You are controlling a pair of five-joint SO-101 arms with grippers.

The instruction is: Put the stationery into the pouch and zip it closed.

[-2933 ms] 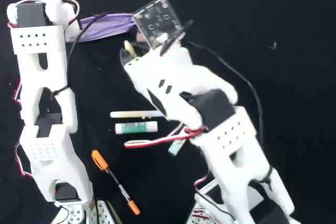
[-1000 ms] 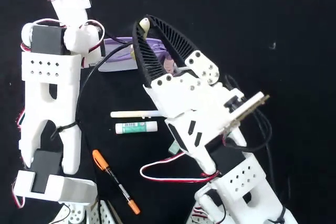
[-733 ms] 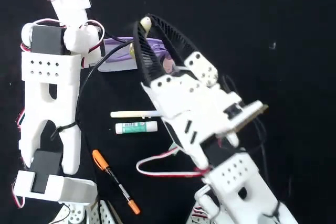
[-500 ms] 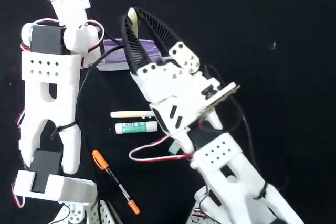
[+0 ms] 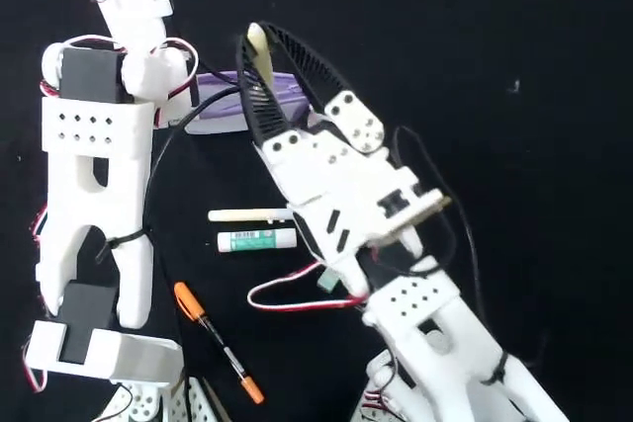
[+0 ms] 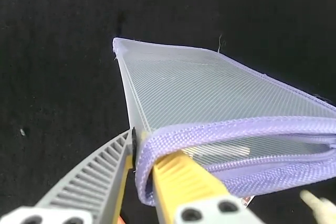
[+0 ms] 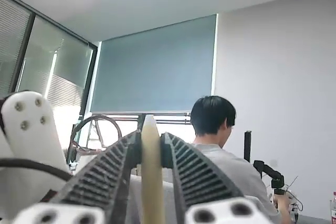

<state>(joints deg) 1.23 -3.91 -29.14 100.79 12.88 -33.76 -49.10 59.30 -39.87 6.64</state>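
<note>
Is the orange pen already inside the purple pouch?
No, the orange pen lies on the black table, well apart from the purple pouch.

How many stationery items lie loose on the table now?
3: a cream stick, a green-labelled tube beside it, an orange pen near the arm bases. A teal piece under the right arm may be a fourth.

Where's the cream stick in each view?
High: cream stick upright in the right gripper, near the pouch.
Left wrist: pale tip beside the pouch mouth, probably it.
Right wrist: stick clamped between the black fingers.
Shared landmark: the purple-edged pouch, high and left wrist.
</note>
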